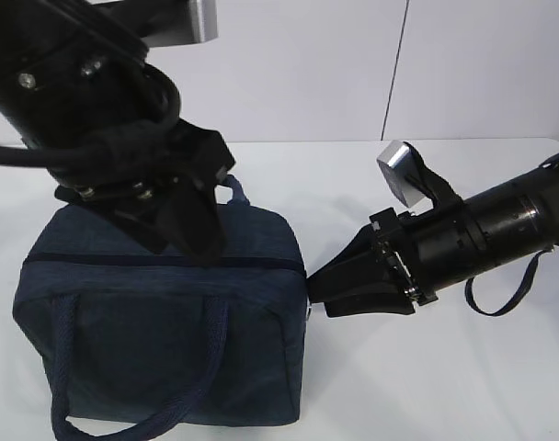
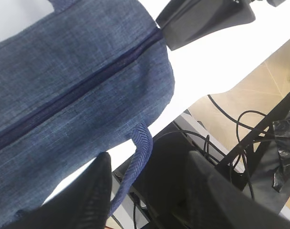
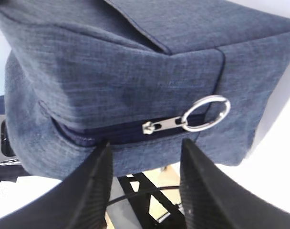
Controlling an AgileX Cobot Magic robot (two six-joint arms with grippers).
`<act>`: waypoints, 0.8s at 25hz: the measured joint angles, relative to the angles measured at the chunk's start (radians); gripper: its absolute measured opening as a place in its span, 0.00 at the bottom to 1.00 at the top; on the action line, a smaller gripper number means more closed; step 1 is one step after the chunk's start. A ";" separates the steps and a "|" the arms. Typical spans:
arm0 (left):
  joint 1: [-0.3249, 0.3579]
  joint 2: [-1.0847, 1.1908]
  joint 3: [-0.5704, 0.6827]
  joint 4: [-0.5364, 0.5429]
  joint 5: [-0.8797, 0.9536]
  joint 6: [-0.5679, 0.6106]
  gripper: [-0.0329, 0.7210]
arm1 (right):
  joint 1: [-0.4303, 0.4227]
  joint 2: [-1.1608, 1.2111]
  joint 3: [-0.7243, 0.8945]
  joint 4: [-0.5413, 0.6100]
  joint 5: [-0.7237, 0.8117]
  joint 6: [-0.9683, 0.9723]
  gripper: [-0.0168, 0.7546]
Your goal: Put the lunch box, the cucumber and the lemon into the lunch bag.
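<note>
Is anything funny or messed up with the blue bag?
Nothing looks broken or spilled. The lunch bag stands upright and zipped shut, its ring pull at the end by the right gripper. One loop handle hangs over the table's edge.

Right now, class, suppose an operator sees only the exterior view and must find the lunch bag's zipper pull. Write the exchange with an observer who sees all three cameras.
Operator: I can't make out the zipper pull. Where is it?
Observer: The right wrist view shows the ring pull on the end face of the lunch bag, just above the right end effector.
Operator: Is it gripped?
Observer: No. That end effector's fingers stand open below the ring, with nothing between them.
Operator: And the left side?
Observer: The left wrist view shows the left end effector open over the bag's edge. A handle loop shows in the gap, not gripped.
</note>
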 joint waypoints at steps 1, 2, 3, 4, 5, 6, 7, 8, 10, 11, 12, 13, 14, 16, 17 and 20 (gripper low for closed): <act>0.000 0.000 0.000 0.000 0.000 0.000 0.52 | 0.000 0.000 0.000 0.001 0.000 0.000 0.45; 0.000 0.000 0.000 0.000 0.000 0.000 0.52 | 0.000 0.000 0.000 0.001 0.000 0.000 0.45; 0.000 0.000 0.000 0.000 0.000 0.000 0.52 | 0.000 0.000 0.000 0.001 0.000 0.000 0.45; 0.000 0.000 0.000 0.000 0.000 0.000 0.52 | 0.000 0.000 0.000 -0.002 0.000 0.003 0.45; 0.000 0.000 0.000 0.000 0.000 0.000 0.52 | 0.000 0.000 0.000 -0.010 -0.002 0.010 0.45; 0.000 0.000 0.000 0.000 0.000 0.000 0.52 | 0.000 0.000 0.000 -0.026 -0.014 0.015 0.45; 0.000 0.000 0.000 0.000 0.000 0.000 0.52 | 0.000 0.000 0.000 -0.040 -0.026 0.030 0.45; 0.000 0.000 0.000 0.000 0.000 0.000 0.52 | 0.000 0.000 0.000 -0.059 -0.035 0.046 0.45; 0.000 0.000 0.000 -0.001 0.000 0.000 0.52 | 0.000 0.003 0.000 -0.101 -0.054 0.075 0.45; 0.000 0.000 0.000 -0.001 0.000 0.000 0.52 | 0.000 0.004 0.000 -0.113 -0.057 0.086 0.45; 0.000 0.000 0.000 -0.001 0.000 0.000 0.52 | 0.000 0.004 0.000 -0.124 -0.057 0.095 0.45; 0.000 0.000 0.000 -0.001 0.000 0.000 0.52 | 0.000 0.004 0.000 -0.129 -0.057 0.096 0.45; 0.000 0.000 0.000 -0.001 0.000 0.000 0.52 | 0.000 0.004 0.000 -0.133 -0.057 0.099 0.45; 0.000 0.000 0.000 -0.001 0.000 0.000 0.52 | 0.000 -0.008 0.000 -0.149 -0.058 0.101 0.45; 0.000 0.000 0.000 -0.001 0.000 0.000 0.52 | 0.000 -0.019 0.000 -0.165 -0.060 0.104 0.45; 0.000 0.000 0.000 -0.001 0.000 0.000 0.52 | 0.000 -0.064 0.000 -0.232 -0.074 0.139 0.45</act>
